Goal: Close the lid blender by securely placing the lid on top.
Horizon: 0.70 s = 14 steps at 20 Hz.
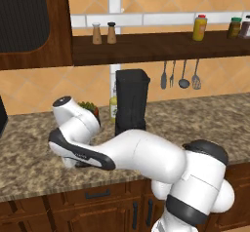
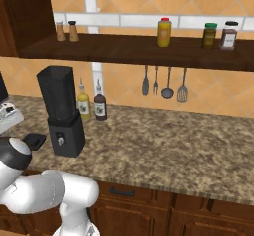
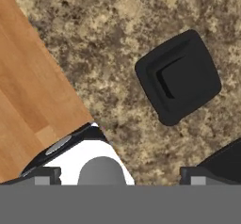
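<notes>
The lid (image 3: 178, 77), a flat black squarish cap, lies on the speckled stone counter (image 3: 108, 53) in the hand view. It sits ahead of my gripper (image 3: 122, 178) and off to the right. The two fingertips (image 3: 43, 176) stand far apart with nothing between them, so the gripper is open and above the counter. In the right base view the lid (image 2: 33, 141) rests just left of the blender (image 2: 62, 111), near the counter's front edge. The blender (image 1: 131, 102) stands upright, its jar mouth uncovered. My arm hides the lid in the left base view.
A yellowish bottle (image 2: 83, 106) and a dark bottle (image 2: 100, 106) stand behind the blender. A potted plant (image 1: 89, 108) sits to its left. Utensils (image 2: 163, 86) hang on the wall under a shelf (image 2: 149, 49) of jars. The counter's front edge (image 3: 61, 86) runs close to the hand.
</notes>
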Tool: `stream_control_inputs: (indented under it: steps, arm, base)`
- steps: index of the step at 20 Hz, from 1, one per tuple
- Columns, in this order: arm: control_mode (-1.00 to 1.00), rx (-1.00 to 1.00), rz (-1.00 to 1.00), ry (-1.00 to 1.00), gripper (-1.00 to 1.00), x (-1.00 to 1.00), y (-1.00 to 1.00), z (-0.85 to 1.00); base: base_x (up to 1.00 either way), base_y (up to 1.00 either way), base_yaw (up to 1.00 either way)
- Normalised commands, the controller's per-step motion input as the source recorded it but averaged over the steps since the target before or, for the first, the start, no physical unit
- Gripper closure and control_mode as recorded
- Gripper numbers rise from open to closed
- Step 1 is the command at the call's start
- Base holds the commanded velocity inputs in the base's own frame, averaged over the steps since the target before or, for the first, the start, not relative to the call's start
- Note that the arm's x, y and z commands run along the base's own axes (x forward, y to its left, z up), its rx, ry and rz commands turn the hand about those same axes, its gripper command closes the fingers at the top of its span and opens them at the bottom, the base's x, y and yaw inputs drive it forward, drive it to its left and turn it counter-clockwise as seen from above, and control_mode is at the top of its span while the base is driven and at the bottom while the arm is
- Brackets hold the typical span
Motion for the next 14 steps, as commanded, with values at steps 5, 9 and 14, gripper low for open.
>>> stream_control_inputs:
  steps: [5,9,14]
  arm:
    - [-1.00,0.00,0.00,0.05,-1.00,0.47,0.00,-0.14]
    - [-1.00,0.00,0.00,0.00,-1.00,0.23,0.00,-0.07]
    - [-1.00,0.00,0.00,0.00,-1.00,0.23,0.00,-0.32]
  base:
    - [0.00,0.00,0.00]
    - [0.00,0.00,0.00]
    - [0.00,0.00,0.00]
